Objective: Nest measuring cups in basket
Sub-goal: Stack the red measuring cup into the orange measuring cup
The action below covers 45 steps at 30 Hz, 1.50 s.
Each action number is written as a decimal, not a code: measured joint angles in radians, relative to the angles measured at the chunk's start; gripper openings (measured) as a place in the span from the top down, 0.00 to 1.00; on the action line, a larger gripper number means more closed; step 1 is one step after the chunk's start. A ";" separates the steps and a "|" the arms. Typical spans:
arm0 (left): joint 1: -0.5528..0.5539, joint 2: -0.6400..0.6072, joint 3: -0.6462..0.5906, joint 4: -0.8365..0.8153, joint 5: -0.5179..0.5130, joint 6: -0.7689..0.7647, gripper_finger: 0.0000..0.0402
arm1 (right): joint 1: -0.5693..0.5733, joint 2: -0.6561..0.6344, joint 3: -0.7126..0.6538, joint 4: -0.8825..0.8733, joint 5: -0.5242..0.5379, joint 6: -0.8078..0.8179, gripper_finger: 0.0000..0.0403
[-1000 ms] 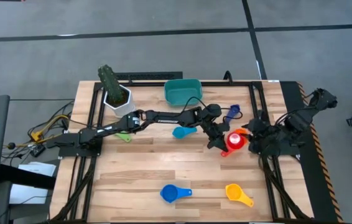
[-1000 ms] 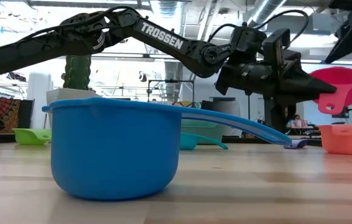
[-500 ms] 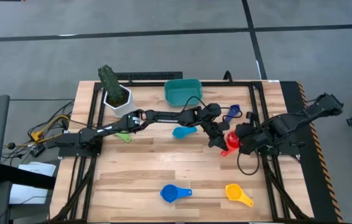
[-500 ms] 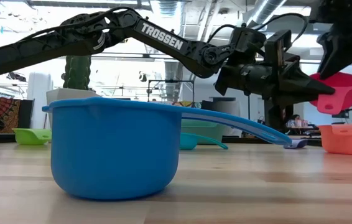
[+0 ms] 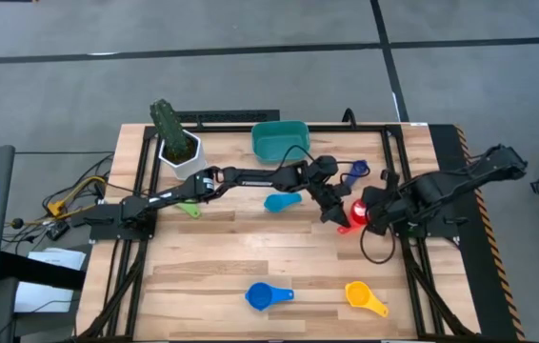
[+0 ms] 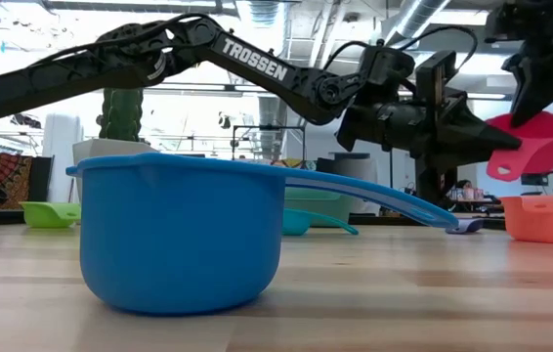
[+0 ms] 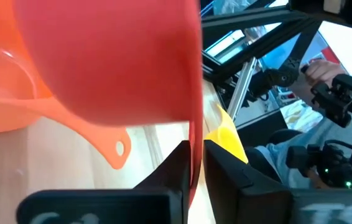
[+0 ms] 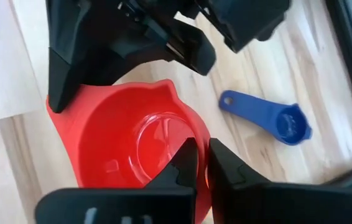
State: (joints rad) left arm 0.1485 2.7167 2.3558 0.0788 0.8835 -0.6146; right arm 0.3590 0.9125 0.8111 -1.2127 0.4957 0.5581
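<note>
The teal basket (image 5: 280, 140) sat at the table's 12 o'clock edge, well apart from both arms. The red measuring cup (image 5: 358, 211) hung above the wood right of centre, with the left gripper (image 5: 339, 215) at its 9 o'clock clamped on its handle and the right gripper (image 5: 369, 214) at its 3 o'clock, fingers (image 8: 185, 163) pinched on the rim. The small dark blue measuring cup (image 5: 358, 171) lay at about 12 o'clock from the red one, near but not touching.

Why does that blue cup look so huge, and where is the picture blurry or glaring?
Low view: the blue measuring cup sits nearest the lens, so it looms; bright windows behind wash out the room. Left wrist view: the red measuring cup fills the frame, soft and blurred. Right wrist view: glare glints inside it.
</note>
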 joint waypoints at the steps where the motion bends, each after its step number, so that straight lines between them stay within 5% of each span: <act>1: 0.000 0.000 0.000 0.003 0.001 -0.001 0.91 | -0.003 -0.005 0.006 -0.005 -0.005 -0.001 0.94; 17: 0.000 0.000 0.000 0.047 -0.086 -0.010 1.00 | -0.022 -0.037 0.014 -0.055 -0.045 0.091 0.91; 25: -0.003 0.000 -0.004 0.027 -0.195 -0.069 1.00 | -0.022 -0.036 0.014 -0.096 -0.026 0.267 0.65; 33: -0.005 0.000 -0.005 0.006 -0.194 -0.106 1.00 | -0.021 -0.037 0.014 -0.099 -0.023 0.355 0.44; 45: -0.015 0.002 -0.005 -0.001 -0.237 -0.164 1.00 | -0.021 -0.037 0.014 -0.085 -0.013 0.361 0.48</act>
State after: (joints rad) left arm 0.1332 2.7182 2.3505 0.0780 0.6463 -0.7782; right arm 0.3378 0.8757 0.8246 -1.2976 0.4823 0.9192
